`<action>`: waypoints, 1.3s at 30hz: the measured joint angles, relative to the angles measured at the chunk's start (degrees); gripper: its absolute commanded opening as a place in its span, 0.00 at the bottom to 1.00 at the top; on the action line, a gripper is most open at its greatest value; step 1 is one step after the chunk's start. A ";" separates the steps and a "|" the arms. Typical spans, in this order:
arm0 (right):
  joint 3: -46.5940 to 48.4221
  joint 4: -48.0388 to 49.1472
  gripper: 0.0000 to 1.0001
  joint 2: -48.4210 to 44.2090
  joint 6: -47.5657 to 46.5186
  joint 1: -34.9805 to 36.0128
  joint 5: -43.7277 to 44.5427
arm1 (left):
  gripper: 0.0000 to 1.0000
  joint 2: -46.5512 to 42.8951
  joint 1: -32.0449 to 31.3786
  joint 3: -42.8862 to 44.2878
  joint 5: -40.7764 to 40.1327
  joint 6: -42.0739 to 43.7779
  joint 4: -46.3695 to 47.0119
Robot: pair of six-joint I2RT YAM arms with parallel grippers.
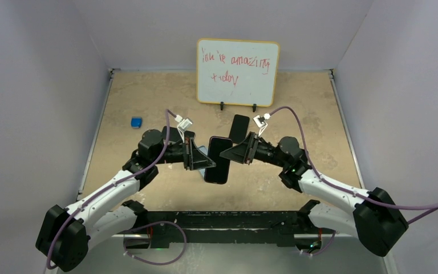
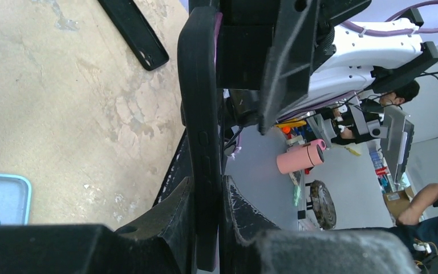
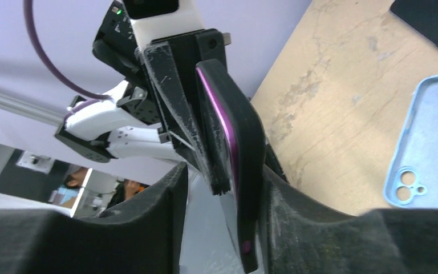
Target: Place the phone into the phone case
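The phone [image 1: 218,160], black with a reddish-purple rim, is held flat above the table between both arms. My left gripper [image 1: 204,157] is shut on one side edge; in the left wrist view its fingers [image 2: 182,208] pinch the phone [image 2: 201,114]. My right gripper [image 1: 229,154] stands open around the opposite edge. In the right wrist view the phone [image 3: 242,142] lies against one finger [image 3: 296,211], and the other finger stands clear of it. The light blue phone case [image 3: 433,142] lies flat on the table below, mostly hidden under my left gripper in the top view [image 1: 202,152].
A second black phone-shaped slab [image 1: 239,128] lies behind the grippers, in front of a whiteboard [image 1: 237,71] on stands. A small blue cube [image 1: 136,122] sits at the left. The walls of the enclosure border the tan table [image 1: 296,103].
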 measured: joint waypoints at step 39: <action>-1.09 7.13 0.52 1.73 -0.63 -0.35 -5.51 | 0.00 -2.54 1.14 5.81 -5.05 3.52 -5.11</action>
